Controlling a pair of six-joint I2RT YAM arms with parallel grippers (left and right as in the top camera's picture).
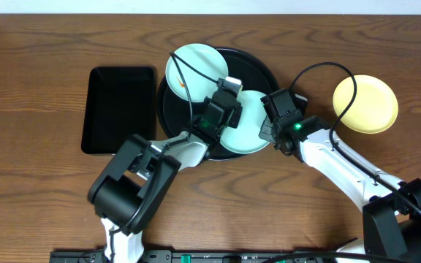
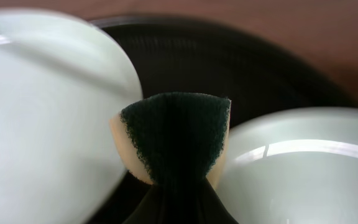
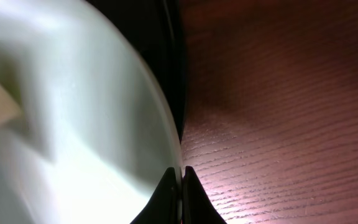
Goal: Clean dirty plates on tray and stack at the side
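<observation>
A rectangular black tray (image 1: 119, 109) is lying at the left of the desk (image 1: 35, 88). Beside it, the round tray (image 1: 262, 69) is carrying two turquoise plates, the far plate (image 1: 196, 64) and the near plate (image 1: 248, 131). The left gripper (image 2: 176, 193) is reaching in low between them, squeezing a folded green-and-cream sponge (image 2: 174, 134). The right gripper (image 3: 180, 186) is pinching the near plate's right rim, jaws almost together. The yellow plate (image 1: 365, 104) is sitting on the desk, right of the round tray.
</observation>
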